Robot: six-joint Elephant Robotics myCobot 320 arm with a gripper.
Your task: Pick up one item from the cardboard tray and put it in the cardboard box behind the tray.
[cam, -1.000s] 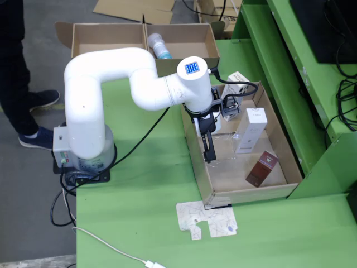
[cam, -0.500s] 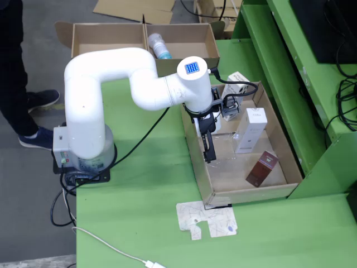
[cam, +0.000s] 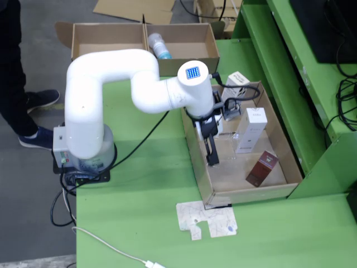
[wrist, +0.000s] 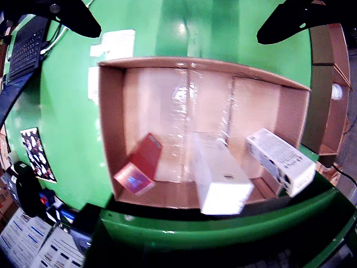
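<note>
the smooth white arm (cam: pixel 111 78) reaches over the shallow cardboard tray (cam: pixel 198 162), which lies on the green table (cam: pixel 139 195). the black gripper (cam: pixel 212 159) hangs above the tray's left wall in the fixed view; its two fingers (wrist: pixel 72 17) stand wide apart with nothing between them. in the tray lie three rectangular cartons: a dark red box (cam: pixel 262 168) near the front right corner, a tall white box (cam: pixel 249 130) in the middle, and a white printed box (cam: pixel 235 84) at the far edge. behind the tray stands the brown cardboard box (cam: pixel 184 42), with a round bottle (cam: pixel 158 45) inside
</note>
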